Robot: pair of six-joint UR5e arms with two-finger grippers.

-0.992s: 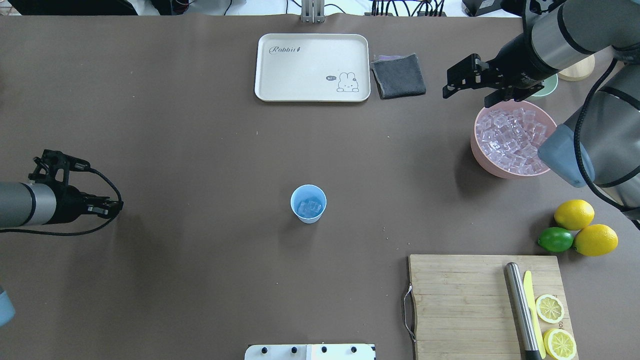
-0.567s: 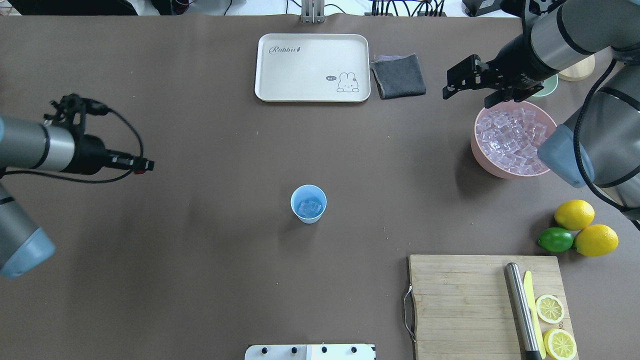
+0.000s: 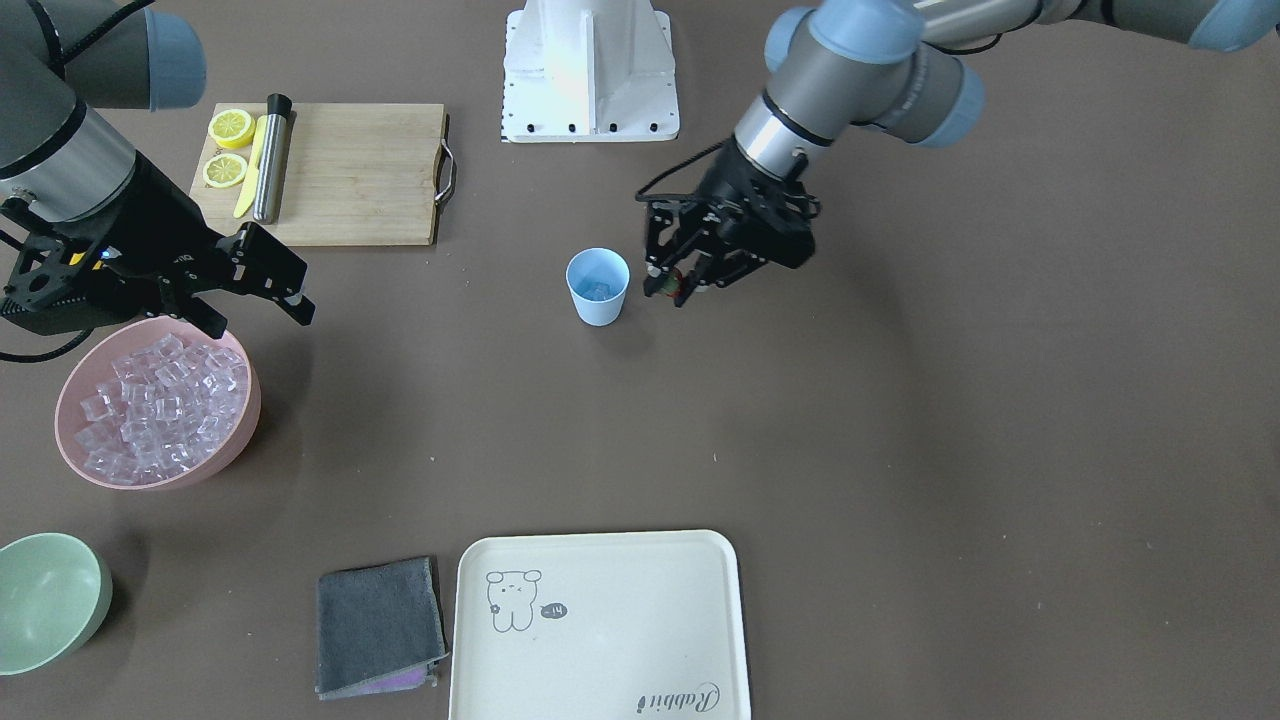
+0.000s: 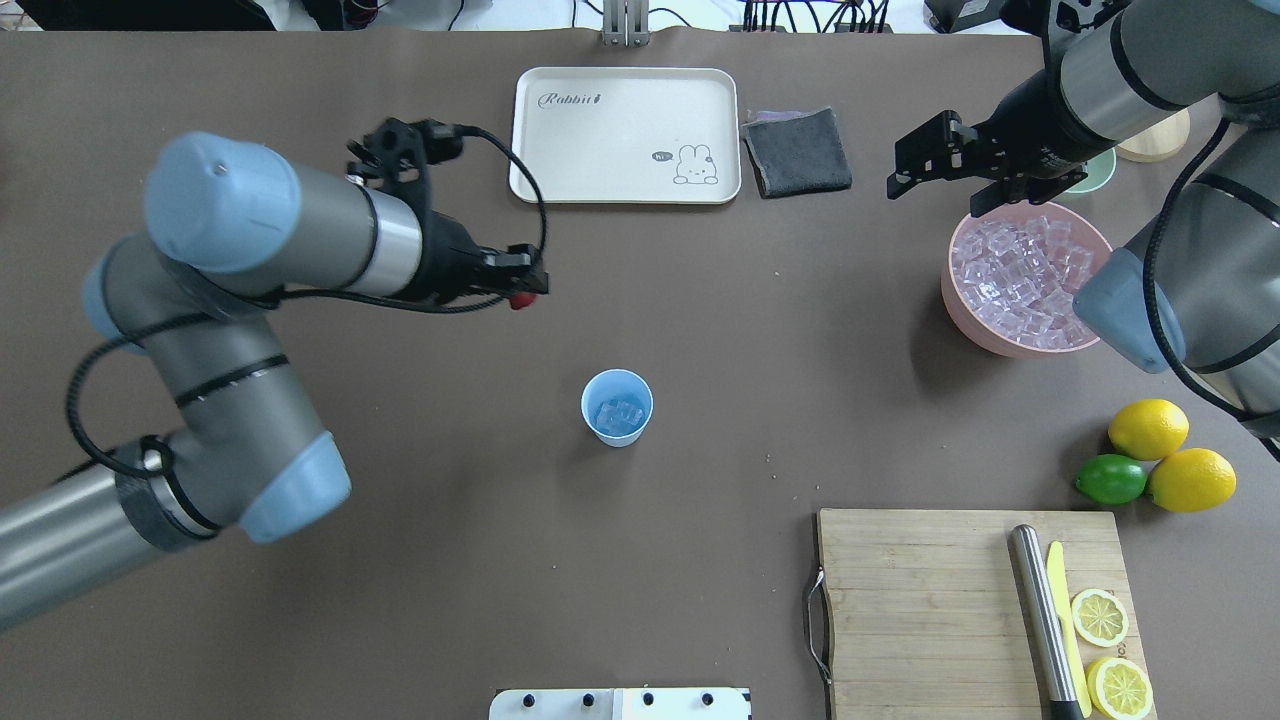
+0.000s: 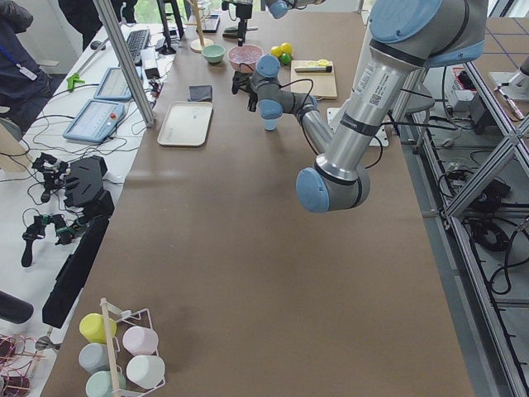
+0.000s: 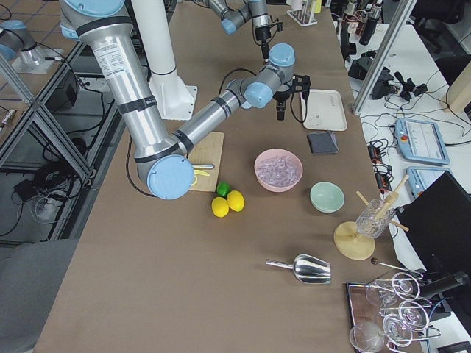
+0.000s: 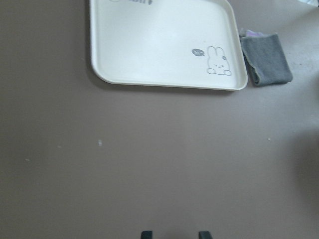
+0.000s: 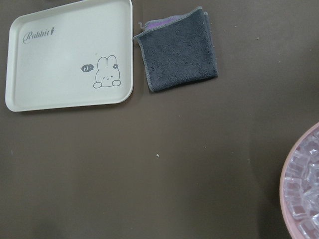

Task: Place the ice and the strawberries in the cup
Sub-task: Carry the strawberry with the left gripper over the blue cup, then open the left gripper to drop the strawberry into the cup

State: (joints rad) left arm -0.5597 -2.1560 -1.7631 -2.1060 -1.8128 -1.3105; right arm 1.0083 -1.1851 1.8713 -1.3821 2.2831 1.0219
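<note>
The light blue cup stands upright mid-table with a few cubes of ice in it. Many more ice cubes fill the pink bowl at the right. My left gripper hovers above the table, left of and beyond the cup, shut on a small red strawberry. From the front, that gripper sits close beside the cup, the strawberry at its tips. The left wrist view shows only the fingertips, not the berry. My right gripper hangs open and empty at the pink bowl's far rim.
A cream tray and a grey cloth lie at the far edge. The cutting board holds a knife and lemon slices. Two lemons and a lime sit beside it. A pale green bowl stands past the pink bowl.
My left arm has swung in from the table's left edge toward the centre and the far side, carrying the red berry. The right arm and the cup have not moved.
</note>
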